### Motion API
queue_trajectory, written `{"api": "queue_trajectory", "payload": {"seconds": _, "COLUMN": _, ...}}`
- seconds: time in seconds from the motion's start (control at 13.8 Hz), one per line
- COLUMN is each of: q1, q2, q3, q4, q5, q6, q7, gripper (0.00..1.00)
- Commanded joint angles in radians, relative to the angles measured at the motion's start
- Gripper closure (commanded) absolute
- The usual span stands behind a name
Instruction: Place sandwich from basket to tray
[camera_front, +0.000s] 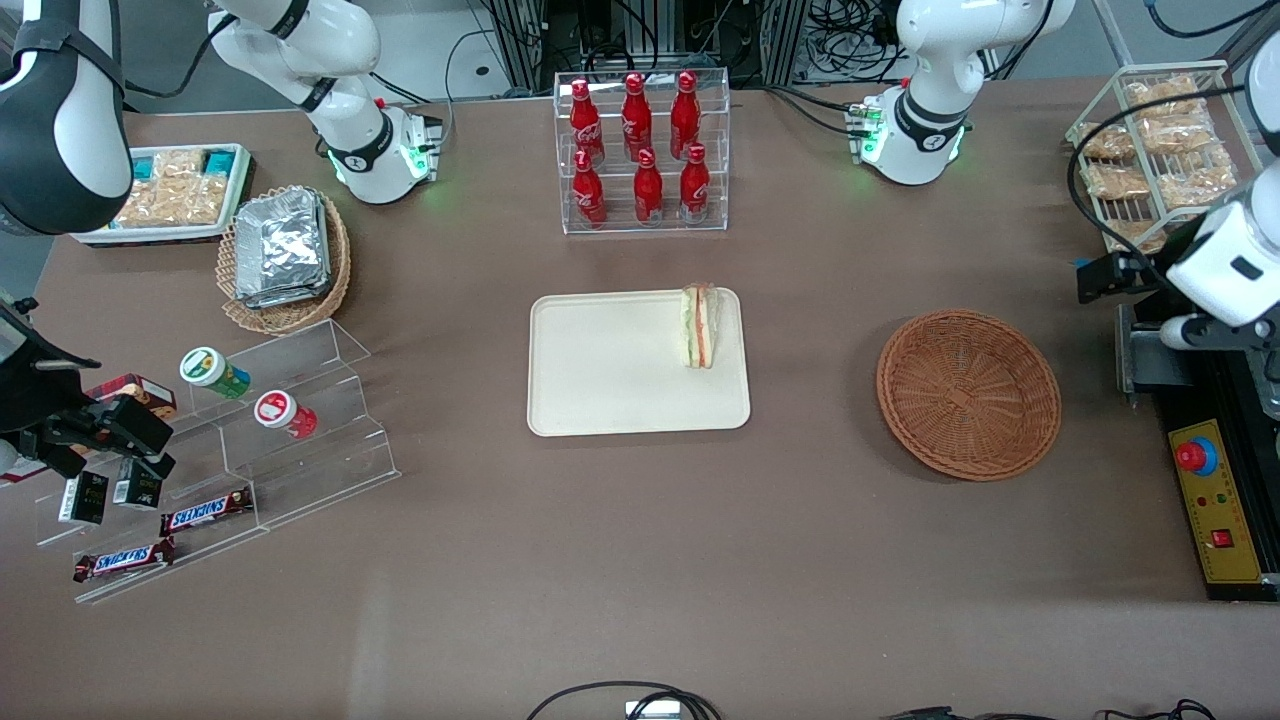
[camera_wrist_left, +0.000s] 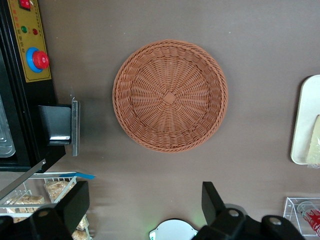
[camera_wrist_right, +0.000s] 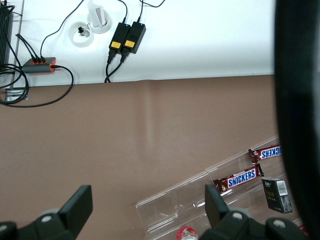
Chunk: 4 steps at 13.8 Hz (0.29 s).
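Note:
The sandwich (camera_front: 699, 326), a small wedge of white bread with green and orange-red layers, stands on the cream tray (camera_front: 600, 390), at the tray's end nearest the basket. The reddish-brown wicker basket (camera_front: 968, 392) is empty. My left gripper (camera_front: 1098, 280) hangs high above the table toward the working arm's end, farther from the front camera than the basket. In the left wrist view the gripper (camera_wrist_left: 145, 205) is open with nothing between its fingers (camera_wrist_left: 75, 200). That view also shows the whole basket (camera_wrist_left: 170, 95), the tray's edge (camera_wrist_left: 302, 120) and a corner of the sandwich (camera_wrist_left: 314, 142).
A clear rack of red bottles (camera_front: 642, 150) stands farther back than the tray. A wire rack of snack packs (camera_front: 1160, 150) and a control box with a red button (camera_front: 1197, 455) sit beside the basket. A tan basket of foil packs (camera_front: 284, 258) and a clear stepped stand (camera_front: 230, 450) lie toward the parked arm's end.

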Motion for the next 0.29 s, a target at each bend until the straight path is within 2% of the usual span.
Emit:
{"api": "queue_trajectory", "payload": {"seconds": 0.0, "q1": -0.064, "q2": -0.037, "q3": 0.031, "q4": -0.008, "q5": -0.014, "q6": -0.014, "q7": 0.008, "gripper": 0.01}}
{"api": "queue_trajectory", "payload": {"seconds": 0.22, "q1": -0.076, "q2": -0.046, "q3": 0.031, "q4": -0.006, "q5": -0.017, "q6": -0.016, "q7": 0.007, "gripper": 0.01}}
